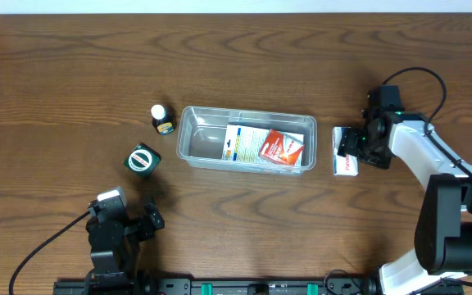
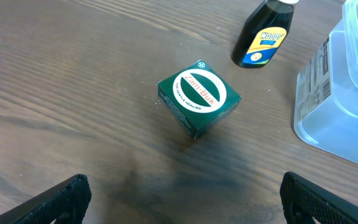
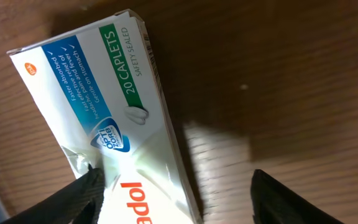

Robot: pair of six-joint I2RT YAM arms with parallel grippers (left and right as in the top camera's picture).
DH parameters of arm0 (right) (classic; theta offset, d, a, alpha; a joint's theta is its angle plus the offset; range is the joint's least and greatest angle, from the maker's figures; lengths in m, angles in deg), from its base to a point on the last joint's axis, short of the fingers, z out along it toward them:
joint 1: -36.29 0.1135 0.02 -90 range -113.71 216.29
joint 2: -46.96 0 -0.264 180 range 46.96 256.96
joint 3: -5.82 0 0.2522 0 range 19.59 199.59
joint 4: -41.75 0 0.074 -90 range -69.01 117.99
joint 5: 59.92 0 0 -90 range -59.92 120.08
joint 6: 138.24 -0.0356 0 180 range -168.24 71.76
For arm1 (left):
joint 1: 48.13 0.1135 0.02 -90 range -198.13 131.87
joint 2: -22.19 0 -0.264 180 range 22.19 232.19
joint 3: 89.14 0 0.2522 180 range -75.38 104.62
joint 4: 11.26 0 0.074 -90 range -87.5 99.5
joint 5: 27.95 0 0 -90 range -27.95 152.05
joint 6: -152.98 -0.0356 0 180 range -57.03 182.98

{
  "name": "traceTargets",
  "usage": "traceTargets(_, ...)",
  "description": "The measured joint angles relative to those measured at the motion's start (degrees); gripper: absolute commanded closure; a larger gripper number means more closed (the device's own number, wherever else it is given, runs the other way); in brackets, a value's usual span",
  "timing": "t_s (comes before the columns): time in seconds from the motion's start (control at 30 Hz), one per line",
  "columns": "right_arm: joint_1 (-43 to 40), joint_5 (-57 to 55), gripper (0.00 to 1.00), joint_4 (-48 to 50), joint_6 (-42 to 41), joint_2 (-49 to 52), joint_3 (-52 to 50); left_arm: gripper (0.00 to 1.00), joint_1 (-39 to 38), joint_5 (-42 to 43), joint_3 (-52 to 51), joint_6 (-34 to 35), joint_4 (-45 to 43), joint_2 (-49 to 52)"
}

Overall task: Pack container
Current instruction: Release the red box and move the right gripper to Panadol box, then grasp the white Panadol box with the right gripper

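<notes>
Right gripper (image 3: 176, 186) is spread wide, clamping nothing, with one finger (image 3: 86, 193) over the white caplet box (image 3: 104, 106). Its arm (image 1: 420, 147) reaches in from the right, wrist dipped low just right of the container (image 1: 188, 135). That tub lies mid-table with a white carton (image 1: 240, 143) and a red box (image 1: 282, 147) inside. Left gripper (image 2: 185, 199) gapes wide too, low near the front edge, facing a green box (image 2: 197, 96) and a dark bottle (image 2: 260, 37).
</notes>
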Motion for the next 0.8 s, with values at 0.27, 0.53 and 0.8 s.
traceTargets(0.27, 0.1, 0.0, 0.04, 1.9, 5.6, 0.0, -0.2, 0.02, 0.0, 0.0, 0.0, 0.0, 0.0, 0.0)
traceTargets(0.53, 0.0, 0.0, 0.10, 4.3, 8.9, -0.6, -0.2, 0.02, 0.0, 0.0, 0.0, 0.0, 0.0, 0.0)
traceTargets(0.8, 0.0, 0.0, 0.18, 4.7, 9.8, -8.4, -0.2, 0.02, 0.0, 0.0, 0.0, 0.0, 0.0, 0.0)
